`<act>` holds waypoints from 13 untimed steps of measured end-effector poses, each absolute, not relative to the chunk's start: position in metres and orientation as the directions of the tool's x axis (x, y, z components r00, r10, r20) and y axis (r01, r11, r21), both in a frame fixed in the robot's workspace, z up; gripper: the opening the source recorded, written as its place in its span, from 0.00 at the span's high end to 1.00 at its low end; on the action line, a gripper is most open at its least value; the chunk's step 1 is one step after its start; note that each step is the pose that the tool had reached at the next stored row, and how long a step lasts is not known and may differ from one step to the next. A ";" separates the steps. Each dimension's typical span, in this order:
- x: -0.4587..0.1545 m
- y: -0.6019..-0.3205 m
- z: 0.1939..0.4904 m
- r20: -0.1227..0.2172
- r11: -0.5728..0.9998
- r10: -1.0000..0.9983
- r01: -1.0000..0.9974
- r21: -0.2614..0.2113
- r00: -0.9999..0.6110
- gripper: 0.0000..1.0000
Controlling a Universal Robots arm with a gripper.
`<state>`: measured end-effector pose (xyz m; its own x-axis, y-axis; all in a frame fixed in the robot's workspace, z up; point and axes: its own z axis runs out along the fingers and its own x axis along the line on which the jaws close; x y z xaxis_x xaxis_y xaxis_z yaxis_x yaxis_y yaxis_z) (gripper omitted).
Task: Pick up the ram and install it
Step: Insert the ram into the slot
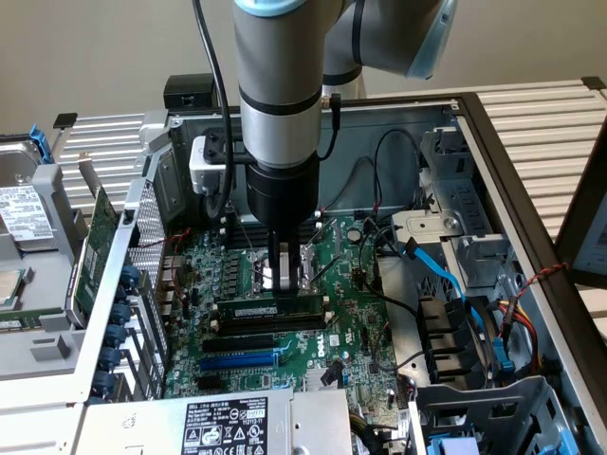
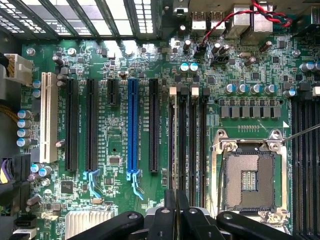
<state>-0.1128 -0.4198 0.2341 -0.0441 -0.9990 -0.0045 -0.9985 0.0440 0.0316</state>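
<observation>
The ram (image 1: 270,310) stands slotted upright in the board (image 1: 356,327) with the closed fingers (image 1: 274,265) just above it, so seating seems in hand, calling for a straight, even downward press.

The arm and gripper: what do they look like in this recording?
The arm is a silver-grey tube with black bands and a pale blue joint cap. A white box sits at the wrist, and a black cable runs along the arm. The gripper is black, with slim fingers and rounded linkage bars.
</observation>
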 end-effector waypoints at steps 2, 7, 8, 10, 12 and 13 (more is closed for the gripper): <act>-0.113 -0.420 0.234 -0.004 0.045 -0.999 -0.999 0.032 -0.045 0.87; -0.113 -0.420 0.233 -0.004 0.046 -0.999 -0.998 0.032 -0.046 0.87; -0.113 -0.420 0.233 -0.004 0.046 -0.999 -0.998 0.032 -0.046 0.87; -0.113 -0.420 0.232 -0.004 0.046 -0.999 -0.998 0.032 -0.046 0.87; -0.113 -0.420 0.232 -0.004 0.046 -0.999 -0.998 0.032 -0.047 0.87; -0.113 -0.420 0.232 -0.005 0.046 -0.999 -0.998 0.032 -0.047 0.87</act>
<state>-0.1130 -0.4198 0.2320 -0.0466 -0.9989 -0.0045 -0.9984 0.0464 0.0316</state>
